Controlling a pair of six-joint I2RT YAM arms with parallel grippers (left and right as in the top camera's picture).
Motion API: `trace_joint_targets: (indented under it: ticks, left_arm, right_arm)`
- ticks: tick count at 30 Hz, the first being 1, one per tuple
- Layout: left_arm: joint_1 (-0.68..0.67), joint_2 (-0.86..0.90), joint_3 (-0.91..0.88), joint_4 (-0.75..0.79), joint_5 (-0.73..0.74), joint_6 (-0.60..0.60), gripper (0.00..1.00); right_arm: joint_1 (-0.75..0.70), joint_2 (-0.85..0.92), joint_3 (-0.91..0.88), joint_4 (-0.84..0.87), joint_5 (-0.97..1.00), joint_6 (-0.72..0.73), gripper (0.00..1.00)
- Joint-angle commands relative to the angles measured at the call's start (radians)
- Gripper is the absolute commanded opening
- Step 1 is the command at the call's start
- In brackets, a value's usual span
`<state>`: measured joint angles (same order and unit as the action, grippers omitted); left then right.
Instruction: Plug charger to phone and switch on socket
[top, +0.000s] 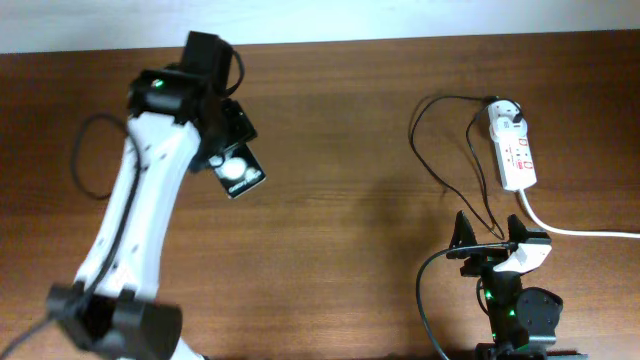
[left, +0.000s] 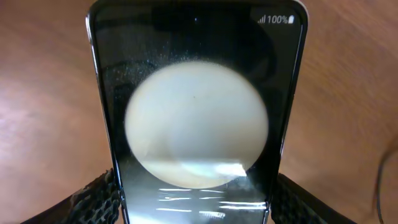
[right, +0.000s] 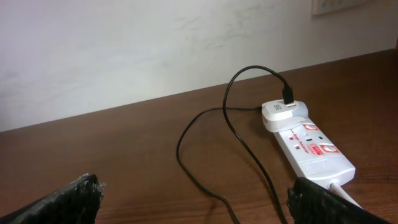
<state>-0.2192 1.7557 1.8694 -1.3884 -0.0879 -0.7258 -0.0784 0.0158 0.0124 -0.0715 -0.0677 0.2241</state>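
- The phone (top: 240, 176) is sitting in the upper left part of the overhead view, tilted, with a white round spot on its dark face
- In the left wrist view the phone is filling almost the whole frame; a large pale round shape is showing on its face and "100%" is standing in its upper right corner
- The left gripper (left: 196, 202) is clamping the phone by its two long edges, one black padded finger (left: 93, 200) pressing at each side along the bottom of the frame
- The charger (top: 432, 165) is lying in loose loops on the right side of the table (top: 330, 250); its adapter is sitting plugged into the upper end of the socket (top: 517, 150)
- The socket is lying at the upper right of the overhead view, with red marks on its face; I cannot tell if its switch is on
- The thick white cord (top: 580, 232) is leaving the lower end of the socket and running out at the right edge
- The thin cable is running down to the right gripper (top: 488, 228) at the lower right; I cannot tell where its plug tip is lying
- The right gripper is standing wide apart and is gripping nothing, pointing toward the socket and the pale wall (right: 124, 50) behind it
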Motion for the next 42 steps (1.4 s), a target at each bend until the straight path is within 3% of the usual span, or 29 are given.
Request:
trace_joint_targets:
  ticks: [1,6,9,11,19,21,23,26,28,30,32,37,40,42]
  left_arm:
    - [0.006,-0.187,0.021,-0.082,-0.002,0.024,0.65]
    - [0.006,-0.333,0.016,-0.292,-0.002,0.024,0.66]
    - [0.004,-0.357,-0.056,-0.299,0.071,0.039,0.65]
    - [0.004,-0.357,-0.123,-0.268,0.081,0.038,0.65]
    - [0.004,-0.357,-0.563,0.093,0.322,0.039,0.64]
    - [0.004,-0.357,-0.599,0.129,0.334,0.038,0.64]
    - [0.004,-0.357,-0.610,0.173,0.340,0.020,0.64]
    - [0.004,-0.357,-0.610,0.207,0.340,-0.024,0.64]
    - [0.004,-0.357,-0.610,0.232,0.344,-0.045,0.65]
    - [0.004,-0.357,-0.610,0.271,0.370,-0.072,0.65]
    - [0.004,-0.356,-0.610,0.288,0.373,-0.090,0.65]
    - [0.003,-0.356,-0.610,0.308,0.381,-0.120,0.66]
    - [0.003,-0.353,-0.610,0.337,0.381,-0.127,0.67]
    - [0.003,-0.342,-0.610,0.337,0.382,-0.127,0.67]
  right_arm:
    - [0.000,-0.007,-0.007,-0.003,0.009,-0.010,0.99]
    - [0.000,-0.007,-0.007,-0.003,0.009,-0.010,0.99]
    - [0.000,-0.007,-0.007,-0.003,0.009,-0.010,0.99]
    - [0.000,-0.007,-0.007,-0.003,0.009,-0.010,0.99]
    - [0.000,-0.007,-0.007,0.000,-0.013,0.012,0.99]
    - [0.000,-0.007,-0.007,0.008,-0.130,0.185,0.99]
    - [0.000,-0.007,-0.007,0.024,-0.437,0.513,0.99]
    - [0.000,-0.007,-0.007,0.023,-0.906,0.825,0.99]
    - [0.000,-0.007,-0.007,0.023,-1.141,0.959,0.99]
    - [0.000,-0.007,-0.007,0.023,-1.118,0.959,0.99]
    - [0.000,-0.007,-0.007,0.023,-0.933,0.843,0.99]
    - [0.000,0.020,0.021,0.017,-0.914,0.804,0.99]
    - [0.000,0.184,0.115,0.016,-0.903,0.739,0.99]
    - [0.000,0.396,0.253,0.013,-0.882,0.627,0.99]
